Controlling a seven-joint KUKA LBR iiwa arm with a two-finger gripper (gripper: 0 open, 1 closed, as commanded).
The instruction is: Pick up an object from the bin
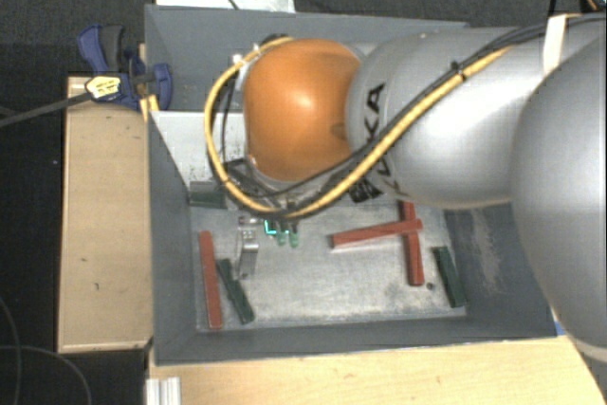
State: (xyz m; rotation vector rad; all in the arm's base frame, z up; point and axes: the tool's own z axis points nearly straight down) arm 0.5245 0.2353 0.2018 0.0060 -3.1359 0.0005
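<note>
Dark green stick (234,291) by the long red stick (210,282) lies nearest the gripper (248,256), spread or pinched I can't tell, so best centre squarely across one stick before closing.

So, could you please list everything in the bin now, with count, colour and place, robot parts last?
red sticks: 3, red; one by the left wall, two crossed right of centre.
green sticks: 2, dark green; one beside the left red stick, one near the right wall.
block: 1, dark grey, back left.
bin: 1, grey metal.
arm: 1, silver with orange cover, from the right.
gripper: 1, low over the floor, left of centre.
</note>
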